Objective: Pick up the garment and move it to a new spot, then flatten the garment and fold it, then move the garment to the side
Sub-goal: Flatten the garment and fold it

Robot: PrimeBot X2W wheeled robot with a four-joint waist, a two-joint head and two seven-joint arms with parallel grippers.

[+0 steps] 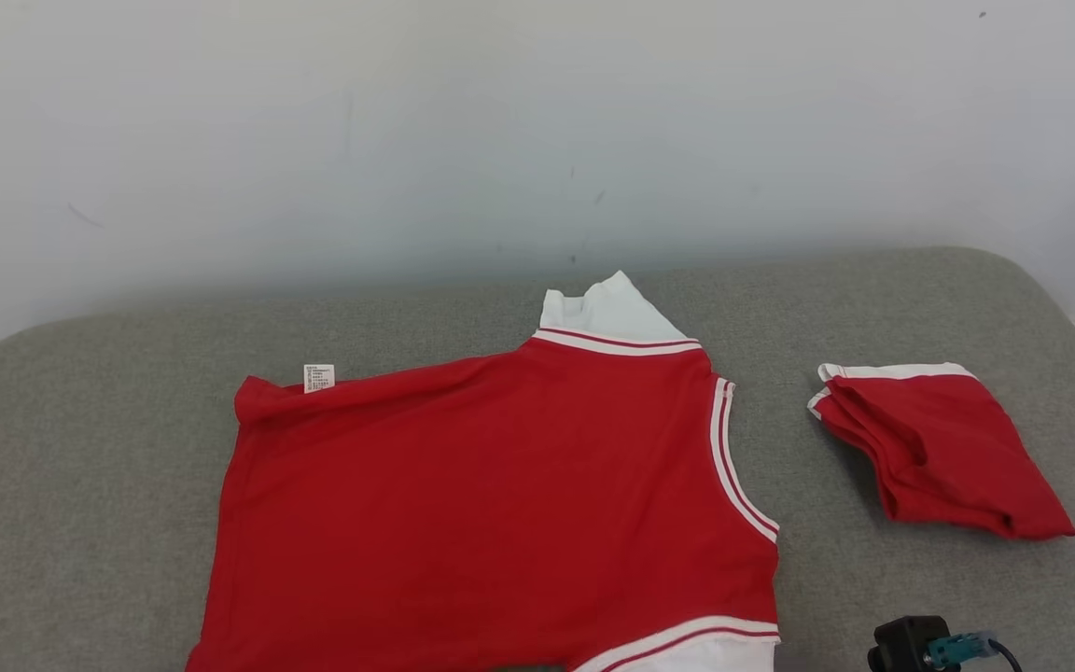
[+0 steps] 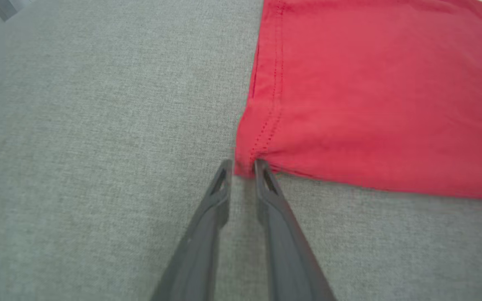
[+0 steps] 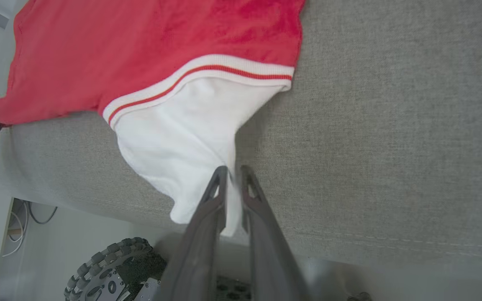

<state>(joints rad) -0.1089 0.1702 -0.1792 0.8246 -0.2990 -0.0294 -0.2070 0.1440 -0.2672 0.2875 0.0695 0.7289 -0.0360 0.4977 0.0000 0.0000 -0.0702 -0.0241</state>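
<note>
The garment [image 1: 500,504], a red shirt with white striped trim and white sleeves, lies spread flat on the grey padded surface [image 1: 80,467]. My left gripper [image 2: 243,165] sits at the garment's [image 2: 370,92] red bottom corner. Its jaws are slightly parted and the corner lies between the tips. My right gripper [image 3: 232,171] is shut on the white sleeve [image 3: 182,138] of the garment [image 3: 140,54], at the surface's front edge, where the sleeve droops over.
A second red piece [image 1: 943,448], folded, lies on the right side of the surface. A dark block of my right arm [image 1: 911,644] shows at the lower right. Below the front edge is a treaded wheel [image 3: 111,267]. A pale wall stands behind.
</note>
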